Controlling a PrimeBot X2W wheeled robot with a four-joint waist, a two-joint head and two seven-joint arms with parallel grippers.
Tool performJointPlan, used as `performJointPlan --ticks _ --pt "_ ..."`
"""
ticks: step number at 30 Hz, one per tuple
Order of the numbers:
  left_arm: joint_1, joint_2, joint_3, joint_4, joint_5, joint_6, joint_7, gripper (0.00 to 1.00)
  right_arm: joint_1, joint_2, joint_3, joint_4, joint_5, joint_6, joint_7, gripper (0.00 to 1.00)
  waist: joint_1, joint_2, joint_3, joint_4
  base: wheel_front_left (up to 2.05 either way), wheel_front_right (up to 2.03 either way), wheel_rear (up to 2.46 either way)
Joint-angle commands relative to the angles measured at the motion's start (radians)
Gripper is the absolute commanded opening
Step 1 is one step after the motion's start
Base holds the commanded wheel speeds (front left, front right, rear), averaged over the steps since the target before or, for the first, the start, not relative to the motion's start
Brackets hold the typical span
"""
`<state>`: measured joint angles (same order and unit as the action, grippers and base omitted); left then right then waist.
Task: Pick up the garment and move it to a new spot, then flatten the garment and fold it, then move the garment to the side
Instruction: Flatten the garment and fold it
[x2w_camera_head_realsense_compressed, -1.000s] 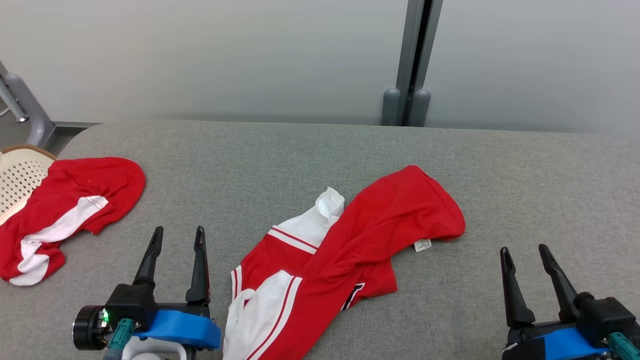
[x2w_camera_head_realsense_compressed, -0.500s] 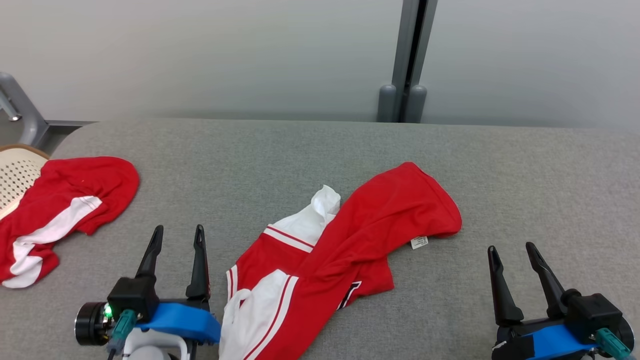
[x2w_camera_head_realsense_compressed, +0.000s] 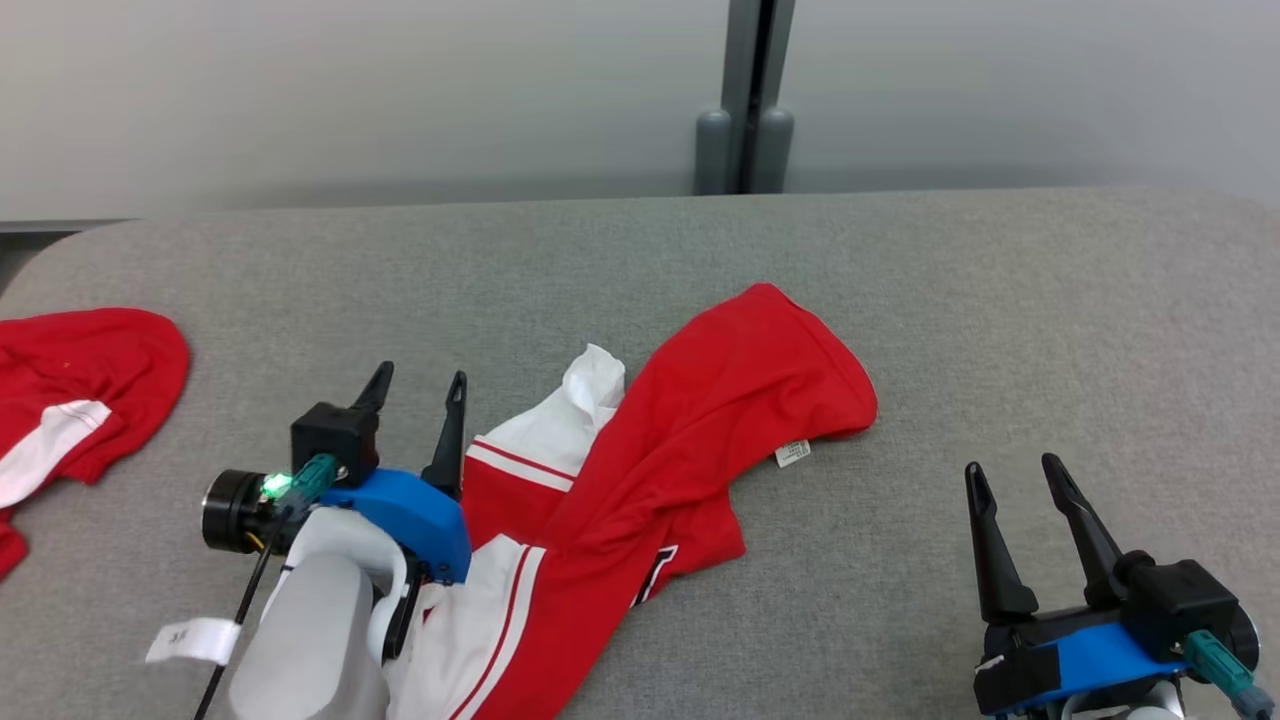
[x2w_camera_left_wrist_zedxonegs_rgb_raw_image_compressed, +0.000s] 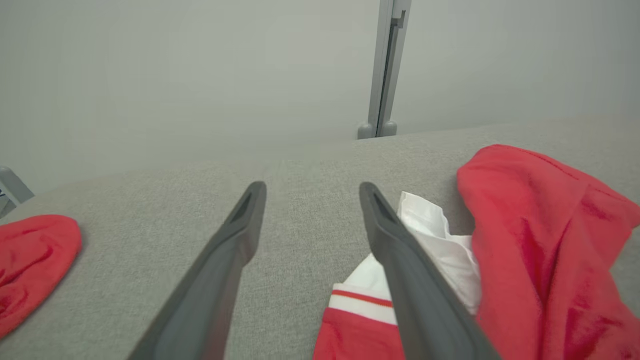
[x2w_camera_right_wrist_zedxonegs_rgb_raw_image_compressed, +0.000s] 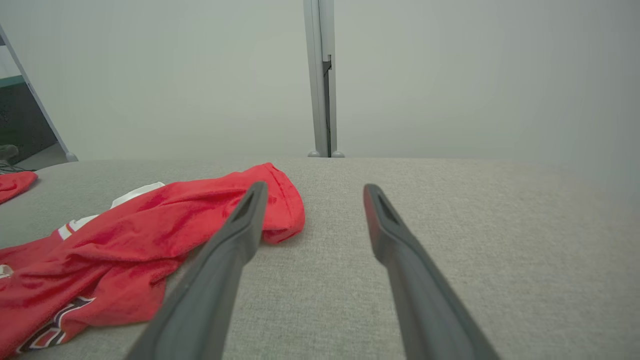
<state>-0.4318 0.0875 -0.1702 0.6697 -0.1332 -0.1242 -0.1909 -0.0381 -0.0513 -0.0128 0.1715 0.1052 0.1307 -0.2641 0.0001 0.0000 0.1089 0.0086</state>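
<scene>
From my head, a grey worktop (x2w_camera_head_realsense_compressed: 1000, 300) runs before a pale wall (x2w_camera_head_realsense_compressed: 350, 90); the red-and-white garment (x2w_camera_head_realsense_compressed: 700, 430) lies crumpled at its middle, my left end effector (x2w_camera_head_realsense_compressed: 420, 373) just beside its white part and my right end effector (x2w_camera_head_realsense_compressed: 1011, 464) well apart to its right, both with fingers spread and empty, and a red cloth (x2w_camera_head_realsense_compressed: 80, 370) lies at the far left. Along my left wrist, one finger overlaps the garment's white part; touching or not, I cannot tell. Along my right wrist, the garment's red end lies beside one finger.
</scene>
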Motion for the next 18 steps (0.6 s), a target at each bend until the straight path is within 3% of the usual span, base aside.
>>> performJointPlan --ticks 1,18 --pt "-0.021 0.005 -0.015 0.029 -0.006 -0.007 0.015 1.00 -0.015 0.000 -0.001 -0.002 0.000 0.000 -0.001 1.00 -0.0001 0.0000 0.005 -0.006 0.00 0.00 0.00" --pt "-0.076 0.046 -0.231 0.324 -0.174 -0.006 0.143 1.00 -0.032 -0.003 0.002 0.011 0.016 0.000 -0.001 1.00 -0.0001 0.0000 0.019 -0.045 0.00 0.00 0.00"
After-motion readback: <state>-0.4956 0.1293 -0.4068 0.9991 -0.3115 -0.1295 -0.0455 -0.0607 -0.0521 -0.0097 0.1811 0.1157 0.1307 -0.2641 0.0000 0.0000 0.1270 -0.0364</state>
